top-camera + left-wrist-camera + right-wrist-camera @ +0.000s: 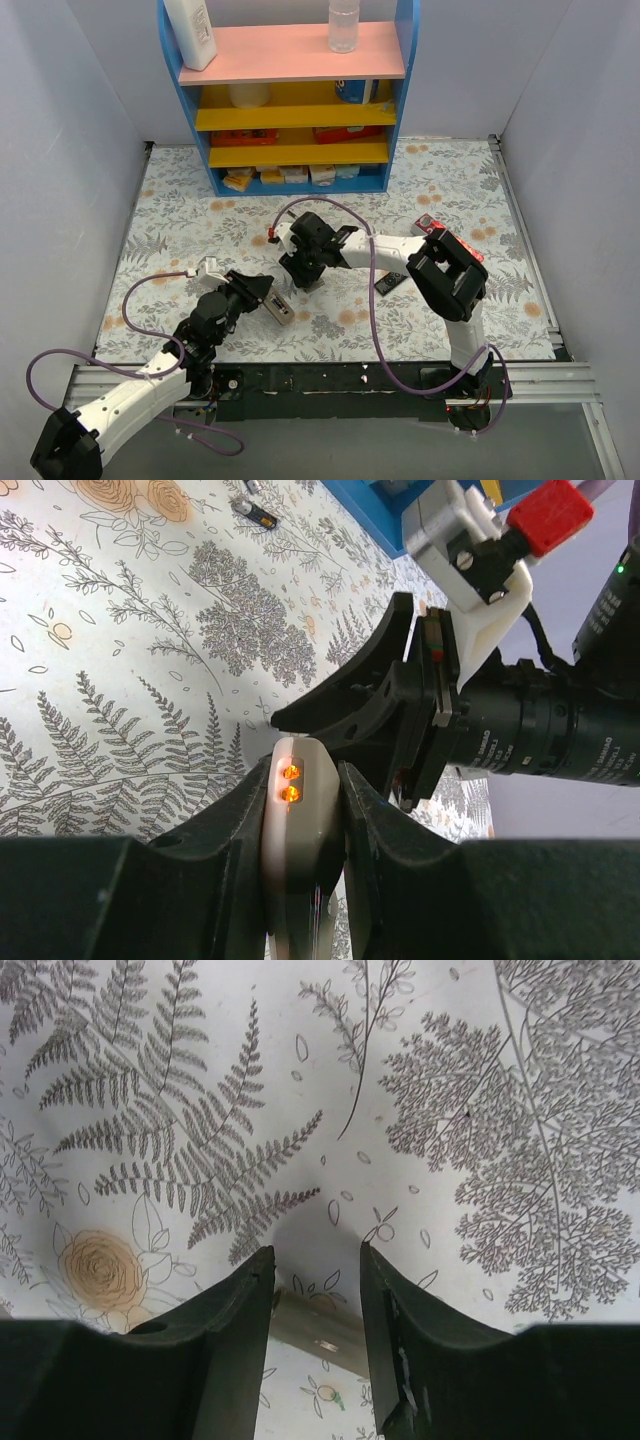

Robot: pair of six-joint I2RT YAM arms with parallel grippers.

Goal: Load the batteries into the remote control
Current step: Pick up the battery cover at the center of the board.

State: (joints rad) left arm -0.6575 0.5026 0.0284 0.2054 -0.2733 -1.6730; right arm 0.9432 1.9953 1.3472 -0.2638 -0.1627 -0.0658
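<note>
My left gripper point(262, 292) is shut on the grey-beige remote control point(279, 307), held edge-up above the mat. In the left wrist view the remote control point(300, 815) sits between the fingers, its end showing two orange lights. My right gripper point(312, 278) points down just right of the remote; in its wrist view the gripper point(315, 1260) grips a small flat grey cover piece point(318, 1328) that spans from finger to finger. One slim dark battery point(257, 516) lies on the floral mat far behind in the left wrist view. The end of another battery is visible at the top edge of that view.
A longer black remote point(390, 283) lies on the mat right of the right gripper. A blue shelf unit point(300, 100) with bottles and boxes stands at the back. Grey walls close in both sides. The right arm's wrist point(520, 720) is close in front of my left gripper.
</note>
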